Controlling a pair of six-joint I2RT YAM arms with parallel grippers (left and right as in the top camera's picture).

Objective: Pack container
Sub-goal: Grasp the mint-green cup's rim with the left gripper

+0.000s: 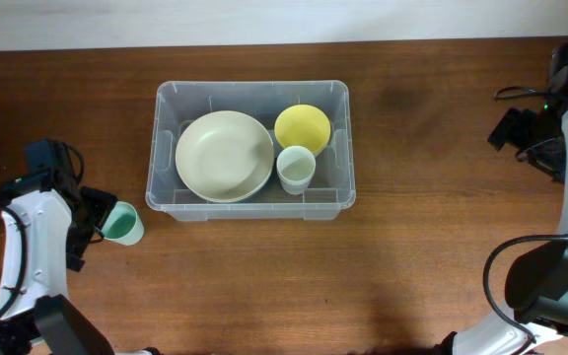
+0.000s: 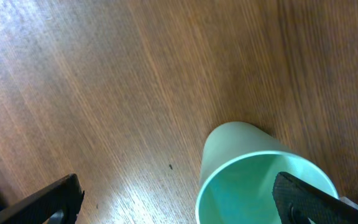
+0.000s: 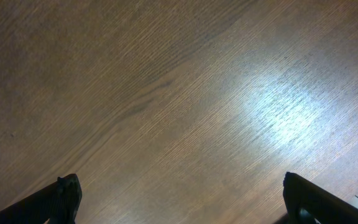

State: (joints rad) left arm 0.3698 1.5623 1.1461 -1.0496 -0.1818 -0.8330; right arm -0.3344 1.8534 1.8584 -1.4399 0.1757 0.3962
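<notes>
The container [image 1: 252, 87], a large clear plastic bin, stands at the table's middle. It holds a cream plate [image 1: 223, 156], a yellow bowl [image 1: 302, 128] and a white cup [image 1: 296, 169]. A mint green cup [image 1: 123, 223] sits on the table left of the bin, its mouth turned toward my left gripper [image 1: 97, 219]. In the left wrist view the green cup [image 2: 247, 162] is at the lower right. My left gripper [image 2: 176, 186] is open, with its right finger over the cup's mouth and its left finger far off over bare wood. My right gripper [image 1: 521, 128] is open and empty at the far right.
The table is dark brown wood [image 3: 179, 93]. A pale strip runs along its back edge [image 1: 264, 20]. Cables [image 1: 521, 94] hang by the right arm. The right wrist view shows only bare wood between the fingers of the right gripper [image 3: 179, 186].
</notes>
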